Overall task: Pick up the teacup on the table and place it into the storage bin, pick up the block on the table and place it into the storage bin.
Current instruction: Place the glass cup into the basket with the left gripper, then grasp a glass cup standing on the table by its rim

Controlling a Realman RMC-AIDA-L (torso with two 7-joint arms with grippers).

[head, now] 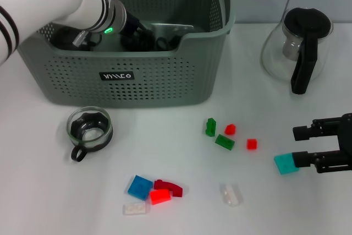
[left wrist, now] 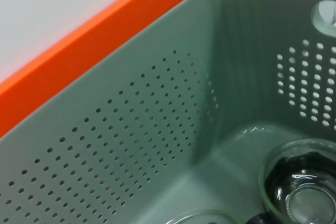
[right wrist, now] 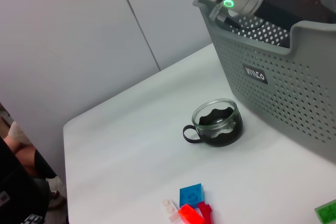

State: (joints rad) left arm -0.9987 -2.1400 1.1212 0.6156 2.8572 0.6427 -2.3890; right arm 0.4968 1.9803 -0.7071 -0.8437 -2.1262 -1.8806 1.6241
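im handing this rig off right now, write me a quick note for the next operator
Left gripper: reaching down inside the storage bin; its fingers are hidden.
Right gripper: above the table at the right edge, open, its near finger lined up with a teal block in the head view.
In the bin: at least one glass teacup on the floor, seen from the left wrist.
On the table: one teacup in front of the bin, plus scattered blocks, green, red, blue and clear.
Done: a cup is in the bin.
Left: the table teacup and a block.
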